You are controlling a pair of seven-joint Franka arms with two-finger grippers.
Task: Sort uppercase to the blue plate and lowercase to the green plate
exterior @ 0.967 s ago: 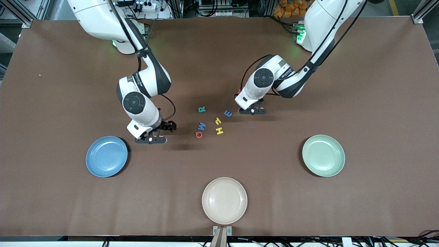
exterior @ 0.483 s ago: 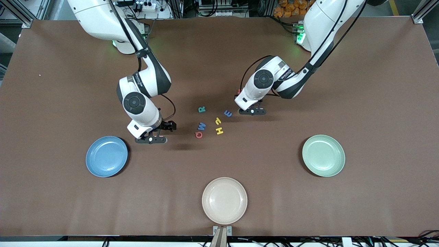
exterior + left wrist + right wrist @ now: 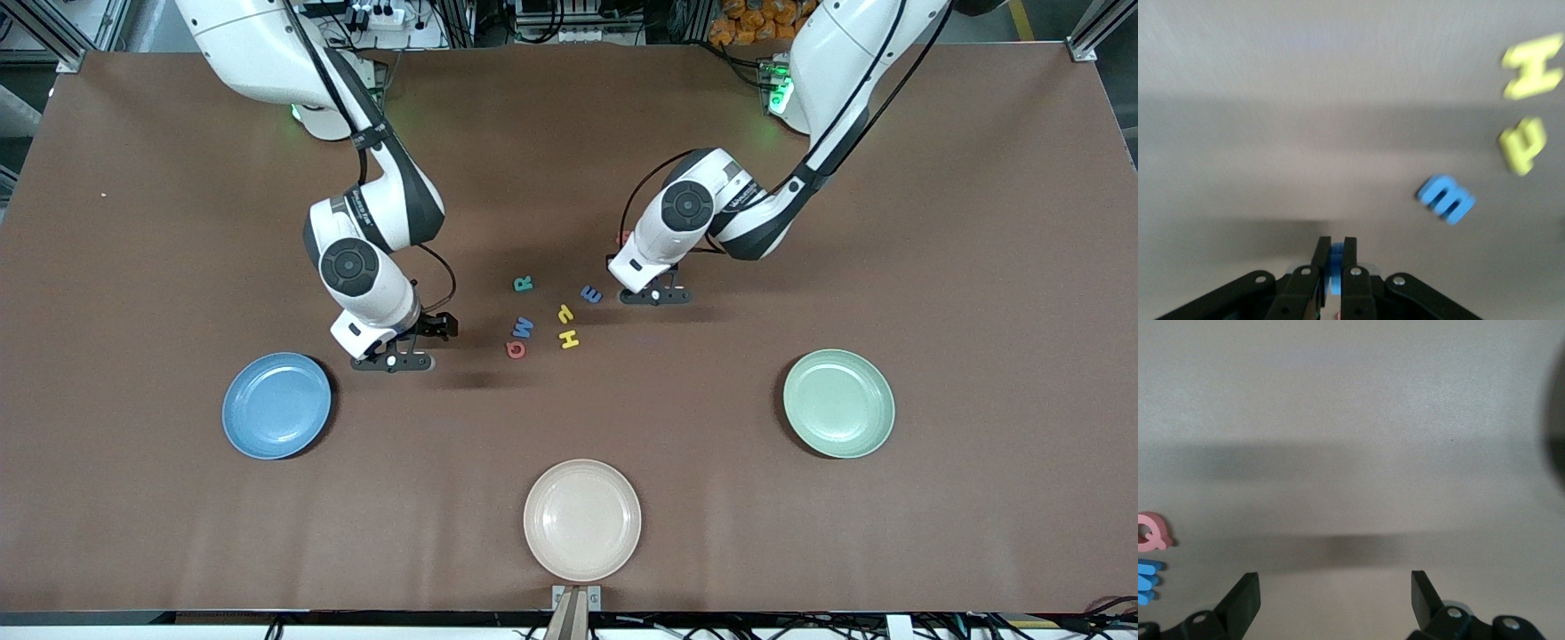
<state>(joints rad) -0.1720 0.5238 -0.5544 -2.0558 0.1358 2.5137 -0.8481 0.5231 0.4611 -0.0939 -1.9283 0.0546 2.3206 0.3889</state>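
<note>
A wide brown table (image 3: pixel 978 267) fills the view under even light; past its edge by the bases stand aluminium frame posts (image 3: pixel 1089 36), cables and a power strip (image 3: pixel 378 16)

The right pincer (image 3: pixel 1335 600) gapes wide over bare table (image 3: pixel 1358 420), with red Q (image 3: pixel 1151 531) and blue W (image 3: pixel 1146 580) at the edge.

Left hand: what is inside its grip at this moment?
The left hand is shut on a small blue piece pinched between its fingers. Only a thin blue sliver shows in the left wrist view; the fingers cover the rest, so its letter shape cannot be read.
</note>
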